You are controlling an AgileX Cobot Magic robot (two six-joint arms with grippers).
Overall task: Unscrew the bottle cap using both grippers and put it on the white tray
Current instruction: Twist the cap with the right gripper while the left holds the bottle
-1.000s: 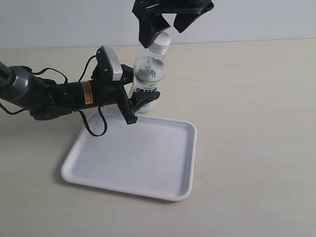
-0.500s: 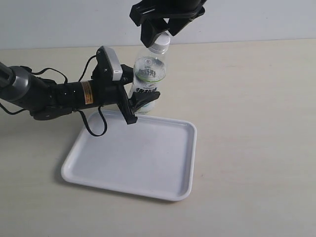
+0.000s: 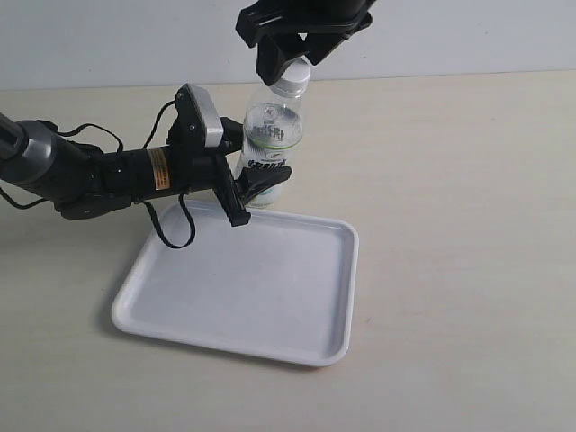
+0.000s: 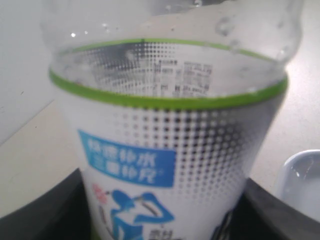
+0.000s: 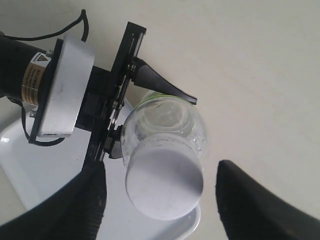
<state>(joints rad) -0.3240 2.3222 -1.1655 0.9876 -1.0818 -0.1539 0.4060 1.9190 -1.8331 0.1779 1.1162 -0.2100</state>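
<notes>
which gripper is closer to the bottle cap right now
Right. The right gripper straddles the bottle cap, a finger on either side. The left gripper grips the bottle lower down, around its label, well below the cap.

A pale beige table with a smooth, matte top fills most of the exterior view. At the table's far edge stands a plain greyish-white wall, meeting the table in a straight line.
</notes>
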